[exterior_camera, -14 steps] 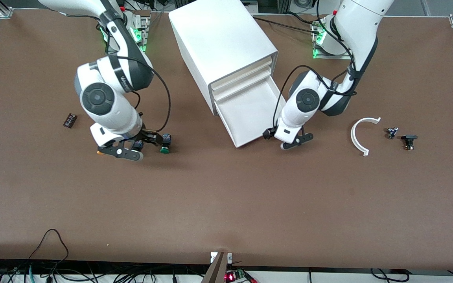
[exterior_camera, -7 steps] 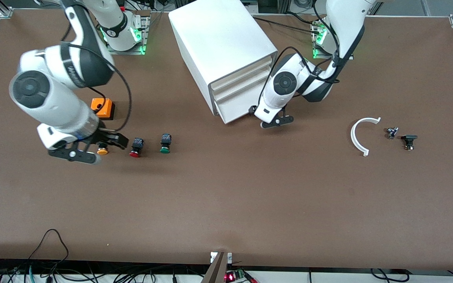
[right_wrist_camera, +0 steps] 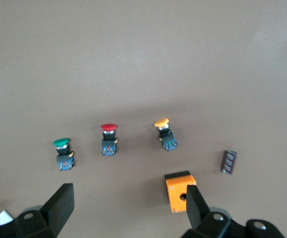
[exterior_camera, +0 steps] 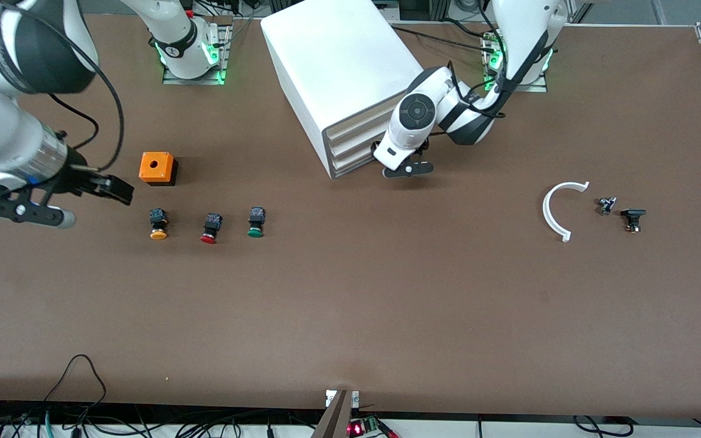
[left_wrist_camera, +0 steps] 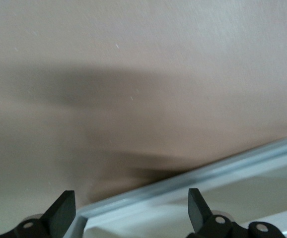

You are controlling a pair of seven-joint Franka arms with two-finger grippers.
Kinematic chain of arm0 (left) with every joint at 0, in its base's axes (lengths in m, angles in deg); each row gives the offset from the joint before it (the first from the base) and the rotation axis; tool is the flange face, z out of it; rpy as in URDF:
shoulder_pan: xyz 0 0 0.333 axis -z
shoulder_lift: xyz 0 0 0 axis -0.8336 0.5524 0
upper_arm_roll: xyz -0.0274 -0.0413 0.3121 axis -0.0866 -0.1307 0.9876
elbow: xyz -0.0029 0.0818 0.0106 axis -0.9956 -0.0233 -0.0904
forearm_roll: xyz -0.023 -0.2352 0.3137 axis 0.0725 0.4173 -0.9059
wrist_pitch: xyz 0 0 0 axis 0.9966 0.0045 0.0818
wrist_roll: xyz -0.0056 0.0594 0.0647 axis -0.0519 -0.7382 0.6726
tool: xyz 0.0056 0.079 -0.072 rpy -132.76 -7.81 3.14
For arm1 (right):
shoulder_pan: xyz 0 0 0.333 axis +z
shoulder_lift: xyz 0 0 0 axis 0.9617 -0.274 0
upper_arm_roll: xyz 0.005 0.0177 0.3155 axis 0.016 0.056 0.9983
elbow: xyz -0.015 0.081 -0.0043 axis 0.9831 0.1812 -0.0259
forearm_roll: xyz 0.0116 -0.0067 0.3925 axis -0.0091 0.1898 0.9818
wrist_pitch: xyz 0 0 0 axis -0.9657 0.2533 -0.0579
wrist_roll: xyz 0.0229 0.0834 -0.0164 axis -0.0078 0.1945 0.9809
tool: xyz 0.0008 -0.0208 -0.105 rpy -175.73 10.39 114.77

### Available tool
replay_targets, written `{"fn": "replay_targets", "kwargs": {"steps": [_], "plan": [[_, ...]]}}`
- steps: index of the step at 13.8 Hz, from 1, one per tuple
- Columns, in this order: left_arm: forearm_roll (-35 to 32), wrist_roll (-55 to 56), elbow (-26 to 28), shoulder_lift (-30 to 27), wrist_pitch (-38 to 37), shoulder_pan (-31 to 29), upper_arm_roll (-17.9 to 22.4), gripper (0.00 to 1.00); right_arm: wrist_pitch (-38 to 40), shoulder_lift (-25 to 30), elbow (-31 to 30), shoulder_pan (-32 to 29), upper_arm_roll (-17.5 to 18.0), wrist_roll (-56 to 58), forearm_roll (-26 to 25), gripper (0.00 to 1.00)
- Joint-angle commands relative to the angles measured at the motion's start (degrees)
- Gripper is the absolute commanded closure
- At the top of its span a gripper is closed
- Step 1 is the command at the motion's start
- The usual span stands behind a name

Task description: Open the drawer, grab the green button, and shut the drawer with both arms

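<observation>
The lowest drawer (exterior_camera: 352,164) of the white cabinet (exterior_camera: 338,55) sits pushed in, flush with the drawers above it. My left gripper (exterior_camera: 396,163) is open and rests against the drawer's front; the left wrist view shows its open jaws (left_wrist_camera: 129,212) astride the drawer's white edge (left_wrist_camera: 193,181). The green-capped button (exterior_camera: 255,222) lies on the table, nearer the front camera than the cabinet; it also shows in the right wrist view (right_wrist_camera: 62,152). My right gripper (exterior_camera: 98,207) is open and empty, raised over the right arm's end of the table; its jaws (right_wrist_camera: 127,206) hold nothing.
A red-capped button (exterior_camera: 209,228) and an orange-yellow-capped button (exterior_camera: 157,224) lie in a row with the green one. An orange box (exterior_camera: 157,168) stands close by, and a small black part (right_wrist_camera: 228,161) beside it. A white arc (exterior_camera: 557,210) and two small parts (exterior_camera: 632,219) lie toward the left arm's end.
The left gripper has pushed the open drawer fully into the cabinet. The right gripper has risen from the buttons and swung toward its end of the table, empty.
</observation>
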Motion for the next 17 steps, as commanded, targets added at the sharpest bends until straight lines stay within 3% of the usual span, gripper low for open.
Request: {"fn": "replay_targets", "kwargs": {"steps": [1, 3, 4, 8, 11, 15, 17], "plan": [[0.98, -0.37, 1.50, -2.26, -1.02, -0.03, -0.67, 0.00, 5.41, 1.65, 0.98, -2.64, 0.01, 5.44, -0.82, 0.00], [0.98, -0.46, 1.42, -3.23, -1.02, -0.82, -0.50, 0.00, 7.28, 1.82, 0.89, -2.82, -5.69, 14.66, 0.23, 0.00], [0.90, -0.46, 1.24, -4.63, -1.02, -2.21, -0.32, 0.00, 7.11, 2.52, 0.19, -2.73, -6.85, 15.83, 1.10, 0.00], [0.72, -0.63, -1.12, -11.04, -0.85, -9.95, 1.34, 0.00, 1.59, 9.89, -10.33, -2.73, -7.03, 16.45, 1.82, 0.00], [0.45, -1.16, -5.78, -15.17, -1.89, -11.89, 4.86, 0.00, 0.78, 11.40, -12.20, -2.73, -6.95, 17.24, 1.82, 0.00], [0.80, -10.37, -13.94, -19.83, -15.67, -12.51, 11.61, 0.00, 0.34, 11.84, -13.26, -2.82, -8.35, 20.94, 2.08, 0.00], [0.81, -16.51, -18.78, -21.77, -24.01, -12.51, 13.99, 0.00, -2.80, 14.20, -17.01, -2.82, -8.44, 20.85, 2.08, 0.00]]}}
